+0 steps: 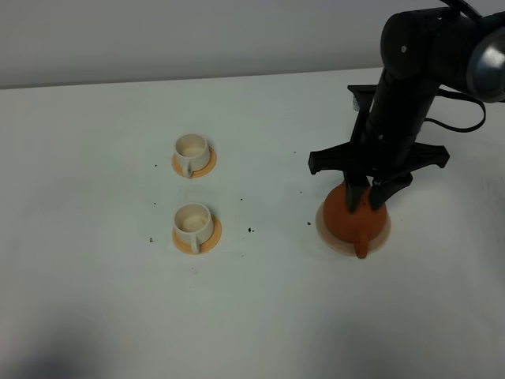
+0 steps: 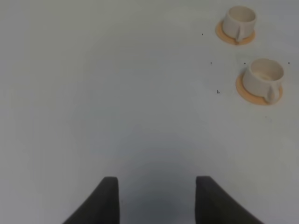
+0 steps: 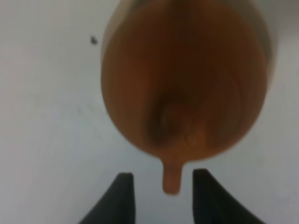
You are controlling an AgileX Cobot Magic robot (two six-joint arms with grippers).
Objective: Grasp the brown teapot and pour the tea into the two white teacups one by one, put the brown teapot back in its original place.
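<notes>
Right gripper [image 3: 162,186] hangs low over the brown teapot [image 1: 357,223] with its fingers spread. From its wrist camera I see a narrow orange-brown projection of the pot standing between the two fingers with a gap on each side, so nothing is pinched. The blur keeps me from telling whether it is handle or spout. The teapot sits upright on its pale beige coaster [image 1: 324,230], on the right side of the white table [image 1: 95,300]. Well apart to the left stand the two white teacups, the far one [image 1: 192,151] and the near one [image 1: 192,221], each on a small orange disc [image 1: 207,240]. Dark specks [image 1: 251,230] dot the tabletop between cups and pot. My left gripper [image 2: 156,200] hovers over bare table, fingers parted.
</notes>
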